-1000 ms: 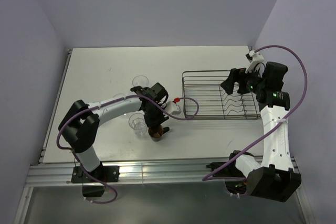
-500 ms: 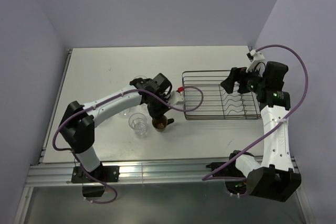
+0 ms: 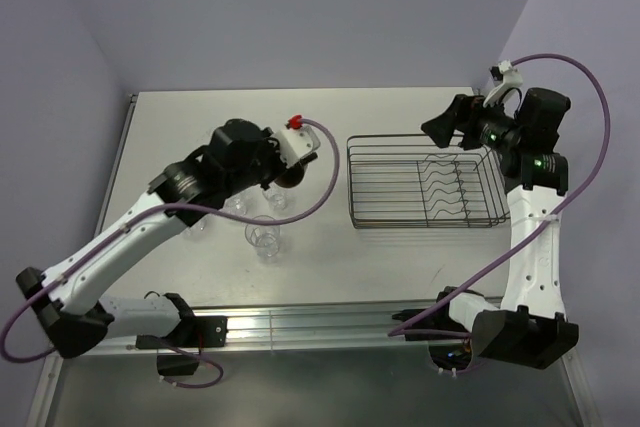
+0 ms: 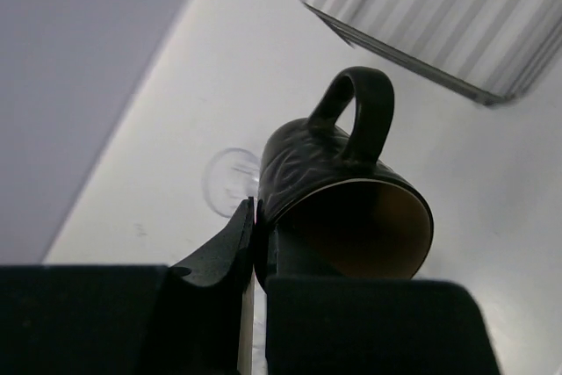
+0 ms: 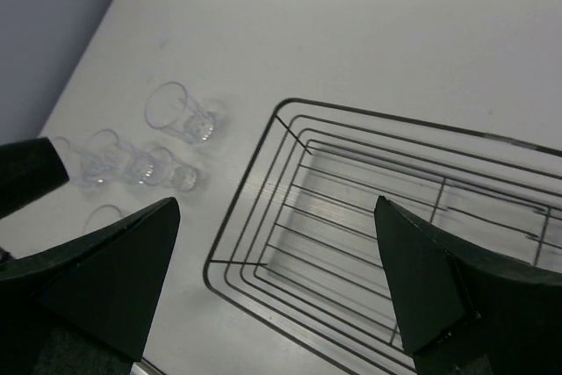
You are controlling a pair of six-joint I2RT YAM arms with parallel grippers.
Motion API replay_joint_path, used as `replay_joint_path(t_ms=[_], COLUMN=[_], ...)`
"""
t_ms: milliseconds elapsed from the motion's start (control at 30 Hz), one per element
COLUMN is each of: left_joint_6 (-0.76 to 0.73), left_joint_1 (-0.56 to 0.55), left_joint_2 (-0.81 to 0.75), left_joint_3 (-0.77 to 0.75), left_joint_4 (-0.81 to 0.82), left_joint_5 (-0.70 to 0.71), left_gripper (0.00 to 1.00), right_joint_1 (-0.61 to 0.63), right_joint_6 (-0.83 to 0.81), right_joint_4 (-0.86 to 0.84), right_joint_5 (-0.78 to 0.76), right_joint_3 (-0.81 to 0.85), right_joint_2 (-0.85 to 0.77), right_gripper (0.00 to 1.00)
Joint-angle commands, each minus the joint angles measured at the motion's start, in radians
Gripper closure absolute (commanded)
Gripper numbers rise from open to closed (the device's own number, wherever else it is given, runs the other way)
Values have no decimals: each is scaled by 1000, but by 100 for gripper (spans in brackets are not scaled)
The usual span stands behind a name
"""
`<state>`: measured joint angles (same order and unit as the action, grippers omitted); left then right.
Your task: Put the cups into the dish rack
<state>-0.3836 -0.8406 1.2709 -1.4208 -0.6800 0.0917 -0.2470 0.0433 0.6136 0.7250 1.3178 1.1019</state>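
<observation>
My left gripper point(image 3: 283, 173) is shut on the wall of the dark brown mug point(image 4: 342, 191), one finger inside and one outside, and holds it lifted above the table, left of the dish rack point(image 3: 420, 187). The mug's handle points toward the rack point(image 4: 439, 15). Several clear tumblers stand on the table below: one point(image 3: 263, 237) at the front, others point(image 3: 275, 200) partly hidden by the arm. In the right wrist view they cluster point(image 5: 180, 113) left of the rack point(image 5: 290, 111). My right gripper point(image 3: 447, 127) is open and empty above the rack's back right corner.
The rack is empty, with wavy wire dividers point(image 3: 455, 197) in its right half. Walls close the table at the back and both sides. A metal rail point(image 3: 300, 322) runs along the near edge. A purple cable loops from the left wrist.
My left gripper has lifted the mug off the table and swung it up and back. The right gripper has risen a little toward the back.
</observation>
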Motion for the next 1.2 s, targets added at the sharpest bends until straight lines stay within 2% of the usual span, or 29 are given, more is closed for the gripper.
replay_joint_path(t_ms=[0,100,200,233,267,333,533,800,900,1033,1167], left_joint_6=[-67,-223,-469,-604,-668,-838,-1145,-1403,-1452,-1474,-1485], left_joint_1=[-6,-18,-49,-57,-66,-75,-89,-95,-95,-97,-101], left_joint_2=[-117,-226,-303,-332,-346,-393,-494,-562,-565,-555,-527], left_joint_3=[127,262,408,443,479,572,787,991,1016,1008,1004], left_joint_4=[317,537,764,817,897,951,1126,1359,1370,1367,1421], left_joint_5=[224,256,313,324,318,272,154,-50,-84,-107,-118], left_gripper=[100,100,100,100,100,100,100,100,100,100,100], right_joint_1=[-6,-5,23,35,54,126,333,518,584,646,701], right_joint_6=[111,218,303,305,299,242,178,171,210,275,392], right_joint_4=[-70,-136,-187,-183,-167,-77,8,-35,-89,-141,-311], right_joint_5=[112,210,280,284,275,237,177,203,206,198,275], right_joint_3=[70,74,54,55,67,89,87,-9,-31,-46,-106], right_joint_2=[27,55,72,85,90,110,138,171,180,184,185], right_gripper=[0,0,0,0,0,0,0,14,17,17,21])
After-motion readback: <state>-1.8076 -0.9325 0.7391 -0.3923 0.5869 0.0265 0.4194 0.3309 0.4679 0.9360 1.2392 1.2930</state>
